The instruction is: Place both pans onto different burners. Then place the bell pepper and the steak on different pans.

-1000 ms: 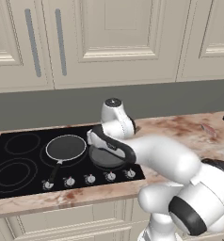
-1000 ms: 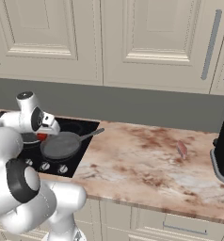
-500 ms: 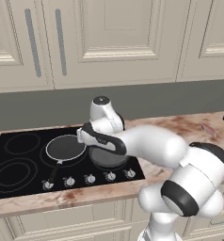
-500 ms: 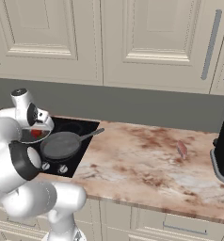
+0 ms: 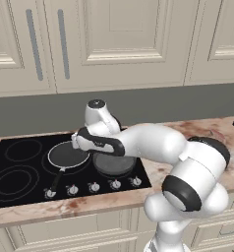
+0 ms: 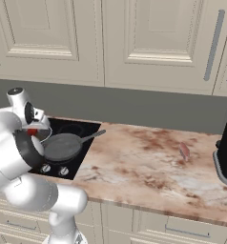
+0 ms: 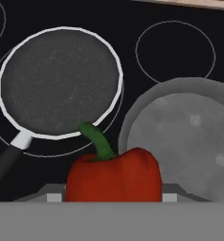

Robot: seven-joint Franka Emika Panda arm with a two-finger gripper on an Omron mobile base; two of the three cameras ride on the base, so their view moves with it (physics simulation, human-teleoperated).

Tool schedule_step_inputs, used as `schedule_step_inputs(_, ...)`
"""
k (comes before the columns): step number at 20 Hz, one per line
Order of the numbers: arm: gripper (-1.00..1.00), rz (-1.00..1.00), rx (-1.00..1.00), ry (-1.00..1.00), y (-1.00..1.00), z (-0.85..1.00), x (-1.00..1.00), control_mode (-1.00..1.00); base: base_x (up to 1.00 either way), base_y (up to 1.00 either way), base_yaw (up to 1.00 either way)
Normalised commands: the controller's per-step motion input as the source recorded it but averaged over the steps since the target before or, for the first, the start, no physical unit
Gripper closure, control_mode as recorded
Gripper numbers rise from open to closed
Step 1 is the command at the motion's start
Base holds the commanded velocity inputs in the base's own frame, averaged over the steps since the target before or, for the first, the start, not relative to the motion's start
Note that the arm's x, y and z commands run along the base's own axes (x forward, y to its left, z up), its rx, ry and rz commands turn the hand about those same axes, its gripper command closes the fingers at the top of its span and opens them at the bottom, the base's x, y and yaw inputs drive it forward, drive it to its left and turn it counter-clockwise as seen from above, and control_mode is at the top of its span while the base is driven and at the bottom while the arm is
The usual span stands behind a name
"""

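Pepper in our grip, above the cooktop btwn the two pans.
We've got the gripper (image 7: 114,195) clenched on the red bell pepper (image 7: 115,175), green stem up. Shallow dark pan (image 5: 67,154) w/ pale rim sits on a burner, handle toward the knobs; deeper grey pan (image 5: 114,163) just beside it on the cooktop (image 5: 20,172). Steak (image 6: 184,151) lies on the counter (image 6: 149,167), well apart from both.

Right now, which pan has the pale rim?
The shallow dark pan with the long black handle, left on the cooktop. The deeper grey pan beside it has none.
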Motion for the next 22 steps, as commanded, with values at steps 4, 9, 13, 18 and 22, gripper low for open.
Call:
schedule_step_inputs(4,1.0,0.03,0.0,0.0,0.29,0.0,0.13,-1.0,0.0,0.0,0.0)
schedule_step_inputs(9,1.0,0.03,0.0,0.0,0.24,-0.02,0.14,-1.0,0.0,0.0,0.0)
schedule_step_inputs(13,1.0,0.03,0.0,0.0,0.21,-0.17,0.16,-1.0,0.0,0.0,0.0)
schedule_step_inputs(18,1.0,0.04,0.0,0.0,0.17,-0.25,0.14,-1.0,0.0,0.0,0.0)
schedule_step_inputs(22,1.0,0.03,0.0,0.0,0.12,-0.2,0.18,-1.0,0.0,0.0,0.0)
